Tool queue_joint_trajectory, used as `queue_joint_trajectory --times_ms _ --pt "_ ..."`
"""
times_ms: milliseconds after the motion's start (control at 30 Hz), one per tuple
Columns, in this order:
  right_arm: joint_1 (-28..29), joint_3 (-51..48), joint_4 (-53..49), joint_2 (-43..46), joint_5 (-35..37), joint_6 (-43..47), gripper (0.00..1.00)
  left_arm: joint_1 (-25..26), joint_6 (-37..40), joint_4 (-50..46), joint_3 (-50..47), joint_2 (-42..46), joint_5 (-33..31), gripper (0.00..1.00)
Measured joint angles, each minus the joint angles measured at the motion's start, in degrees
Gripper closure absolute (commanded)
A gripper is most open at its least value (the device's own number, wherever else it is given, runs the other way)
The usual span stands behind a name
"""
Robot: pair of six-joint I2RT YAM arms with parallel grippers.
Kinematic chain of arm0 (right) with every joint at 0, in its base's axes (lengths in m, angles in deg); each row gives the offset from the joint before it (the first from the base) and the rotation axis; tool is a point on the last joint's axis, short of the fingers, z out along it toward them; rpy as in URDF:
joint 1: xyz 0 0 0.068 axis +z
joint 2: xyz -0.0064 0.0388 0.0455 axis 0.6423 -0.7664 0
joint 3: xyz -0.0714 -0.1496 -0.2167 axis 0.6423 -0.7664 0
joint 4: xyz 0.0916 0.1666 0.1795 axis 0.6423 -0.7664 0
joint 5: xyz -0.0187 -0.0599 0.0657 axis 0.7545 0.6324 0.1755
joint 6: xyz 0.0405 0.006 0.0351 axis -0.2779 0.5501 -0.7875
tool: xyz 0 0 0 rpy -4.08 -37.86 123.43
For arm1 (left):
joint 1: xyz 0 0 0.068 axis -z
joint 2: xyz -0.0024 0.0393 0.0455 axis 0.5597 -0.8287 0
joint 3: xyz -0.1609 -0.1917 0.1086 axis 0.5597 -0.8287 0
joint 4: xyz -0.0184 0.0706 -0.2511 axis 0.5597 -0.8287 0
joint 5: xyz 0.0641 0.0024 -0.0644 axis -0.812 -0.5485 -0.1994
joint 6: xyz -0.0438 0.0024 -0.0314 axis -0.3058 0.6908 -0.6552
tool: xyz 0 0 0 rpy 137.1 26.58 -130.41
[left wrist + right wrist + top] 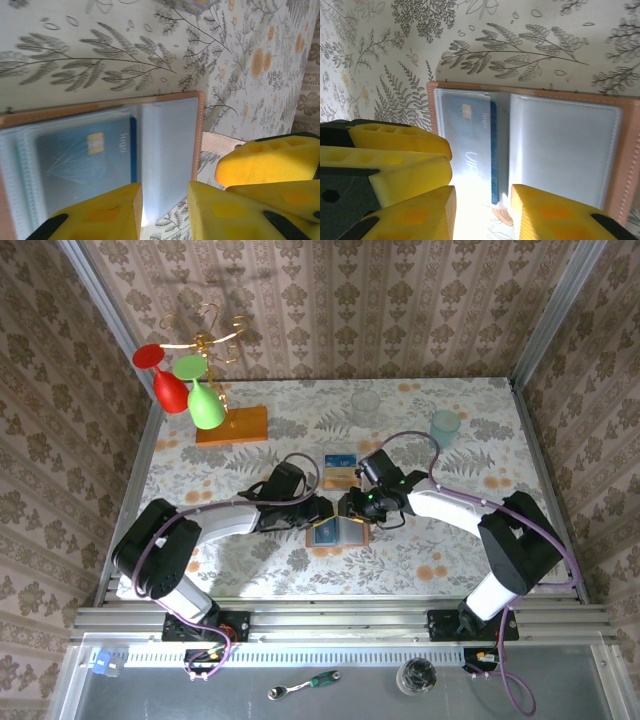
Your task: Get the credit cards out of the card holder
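The card holder [336, 533] is lying open and flat on the floral tabletop [440, 560], near its front edge, with both arms reaching in over it from either side. A blue credit card [85, 155] with a gold chip is sitting inside one clear pocket, while the pocket beside it is showing only pale lining. The left gripper [165, 202] is hovering over the holder's far edge with its jaws standing narrowly apart and closing on nothing. The right gripper [481, 207] is hanging right beside it, its jaws likewise a little apart, and the end of the pocketed card is showing in the gap. Whether either gripper's fingertips are touching the leather cannot be told. Just beyond the holder, loose cards [340, 470], blue and orange-tan, are lying on the tabletop.
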State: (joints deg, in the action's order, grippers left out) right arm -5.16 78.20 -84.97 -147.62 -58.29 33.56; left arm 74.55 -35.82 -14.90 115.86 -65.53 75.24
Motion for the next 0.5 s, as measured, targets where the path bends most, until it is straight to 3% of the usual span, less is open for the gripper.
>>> queue_joint_trajectory --times_ms 333,500 --pt "1.9 3.1 0.1 -4.8 -0.4 -0.1 0.65 -2.0 -0.2 0.4 -6.7 6.3 -1.1 0.7" --pt "2.2 3.2 0.6 -6.4 -1.3 -0.1 0.65 -2.1 -0.4 0.4 -7.6 6.7 -1.7 0.78"
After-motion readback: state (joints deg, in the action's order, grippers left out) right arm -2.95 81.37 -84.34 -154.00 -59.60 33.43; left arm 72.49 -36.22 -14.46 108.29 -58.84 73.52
